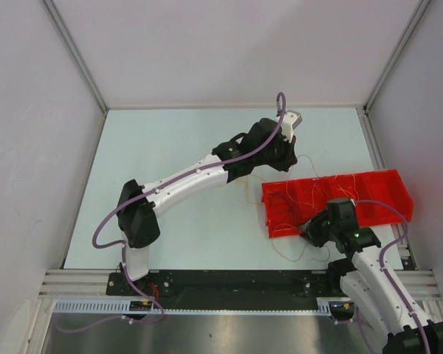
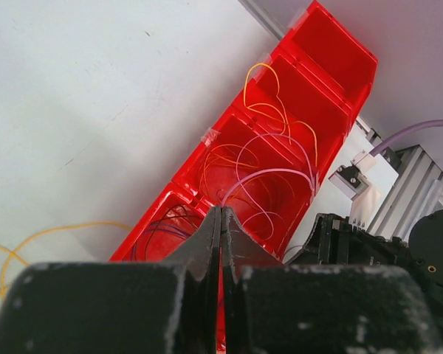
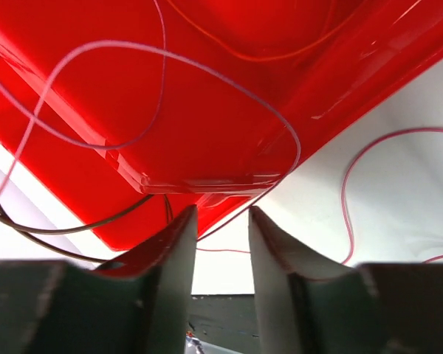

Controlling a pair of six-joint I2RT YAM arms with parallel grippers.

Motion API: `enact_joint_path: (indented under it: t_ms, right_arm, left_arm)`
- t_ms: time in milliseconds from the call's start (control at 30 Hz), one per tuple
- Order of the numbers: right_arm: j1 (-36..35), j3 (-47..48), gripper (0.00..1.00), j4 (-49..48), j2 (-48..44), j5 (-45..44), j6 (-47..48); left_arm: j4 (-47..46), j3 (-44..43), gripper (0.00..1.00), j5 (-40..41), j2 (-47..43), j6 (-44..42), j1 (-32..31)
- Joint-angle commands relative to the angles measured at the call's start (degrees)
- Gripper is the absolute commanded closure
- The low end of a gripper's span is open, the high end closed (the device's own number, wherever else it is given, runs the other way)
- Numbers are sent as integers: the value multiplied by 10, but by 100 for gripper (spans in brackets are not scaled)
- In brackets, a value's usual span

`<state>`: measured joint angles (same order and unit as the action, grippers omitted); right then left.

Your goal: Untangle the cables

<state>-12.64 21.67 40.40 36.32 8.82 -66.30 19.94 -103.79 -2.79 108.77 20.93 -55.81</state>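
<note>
Several thin cables lie in the red divided tray (image 1: 384, 184) and spill over its edge. My left gripper (image 2: 221, 210) hangs over the tray, shut on a pale purple cable (image 2: 273, 171) that rises from its tips. Orange cables (image 2: 269, 110) and dark purple cables (image 2: 159, 228) fill other compartments. A yellow cable (image 2: 52, 230) lies on the table. My right gripper (image 3: 221, 210) sits at the tray's near left corner, jaws apart. A red cable (image 3: 221, 251) crosses the gap between them, untouched by either finger. Its loop (image 3: 345, 199) lies on the table.
The tray (image 3: 229, 110) rim is right in front of the right fingers. A dark cable (image 3: 59, 230) and a pale pink loop (image 3: 207, 70) hang over it. An aluminium rail (image 1: 207, 284) runs along the near edge. Enclosure walls (image 1: 74, 66) stand on three sides.
</note>
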Motion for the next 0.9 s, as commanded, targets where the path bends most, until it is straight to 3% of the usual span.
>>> enact_joint_path:
  t_ms: [0, 233, 500, 867]
  right_arm:
    - [-23, -3, 66, -19, -6, -26, -21]
    - [-34, -1, 99, -29, -7, -20, -22]
    - [-33, 48, 100, 4, -36, -26, 0]
    - [-23, 285, 100, 71, -19, -88, 118]
  left_arm:
    - [-19, 5, 100, -7, -4, -4, 0]
    - [-17, 8, 99, -7, -4, -7, 0]
    - [-6, 6, 100, -11, -15, -5, 0]
    - [23, -35, 100, -33, -34, -4, -10]
